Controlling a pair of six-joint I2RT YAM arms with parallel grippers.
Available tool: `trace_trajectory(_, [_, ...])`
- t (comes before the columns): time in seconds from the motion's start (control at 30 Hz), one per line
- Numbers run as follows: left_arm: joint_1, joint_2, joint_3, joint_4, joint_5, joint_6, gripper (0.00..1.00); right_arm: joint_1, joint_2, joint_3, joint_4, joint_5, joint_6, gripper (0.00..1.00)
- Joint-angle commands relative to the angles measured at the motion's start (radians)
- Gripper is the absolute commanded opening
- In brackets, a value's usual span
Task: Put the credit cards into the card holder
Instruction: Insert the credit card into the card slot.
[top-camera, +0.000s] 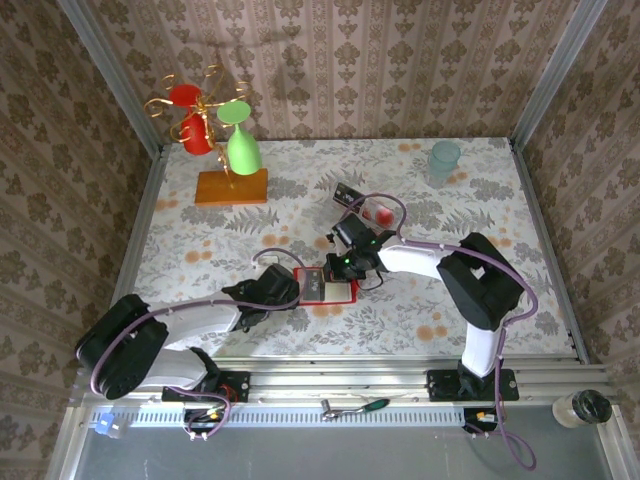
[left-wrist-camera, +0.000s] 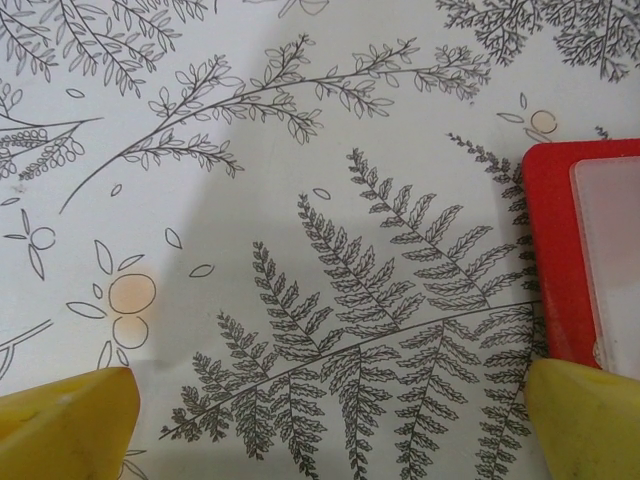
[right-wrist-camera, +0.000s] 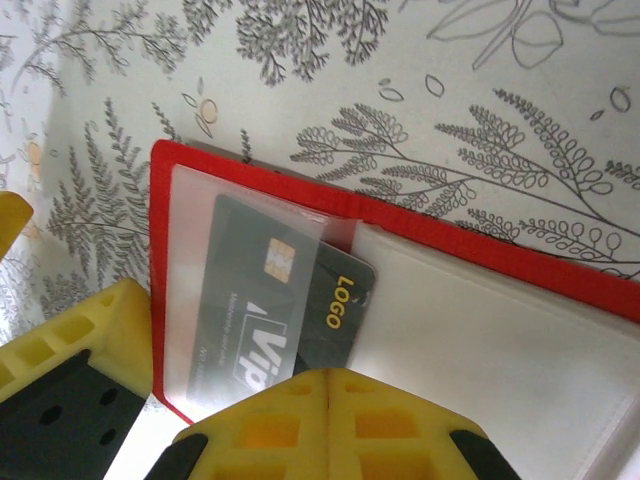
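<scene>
- Floral table (top-camera: 200, 240), near side: our left gripper (left-wrist-camera: 330, 430) hangs wide open and empty, beside the holder (left-wrist-camera: 545, 250).
- Our right gripper (right-wrist-camera: 328, 400), fully closed, meets the black card (right-wrist-camera: 265, 290), which sits half in the holder's pocket; we cannot tell if it grips.
- Next, we judge: push it home, then fetch the far card (top-camera: 378, 213).

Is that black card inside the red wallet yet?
Partly in: most of the black card sits under the card holder's clear pocket, one end sticking out.
</scene>
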Motion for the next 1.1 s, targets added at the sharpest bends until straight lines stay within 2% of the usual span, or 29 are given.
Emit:
trace_trajectory(0.0, [0.005,0.019,-0.015,0.007,-0.004,-0.005,1.00,0.011,0.031,0.022,-0.010,0.000,-0.005,0.05])
trace_trajectory(0.53, [0.005,0.029,-0.018,0.021,0.002,-0.009,1.00,0.052,0.102,0.077,-0.020,-0.018,0.001,0.03])
trace_trajectory(0.9, [0.038,-0.080,-0.039,-0.047,-0.015,-0.002,1.00,0.029,-0.032,0.048,-0.077,0.040,-0.029,0.04])
trace_trajectory(1.07, [0.046,-0.080,-0.045,-0.044,-0.008,0.000,1.00,0.029,-0.033,0.041,-0.065,0.029,-0.022,0.04])
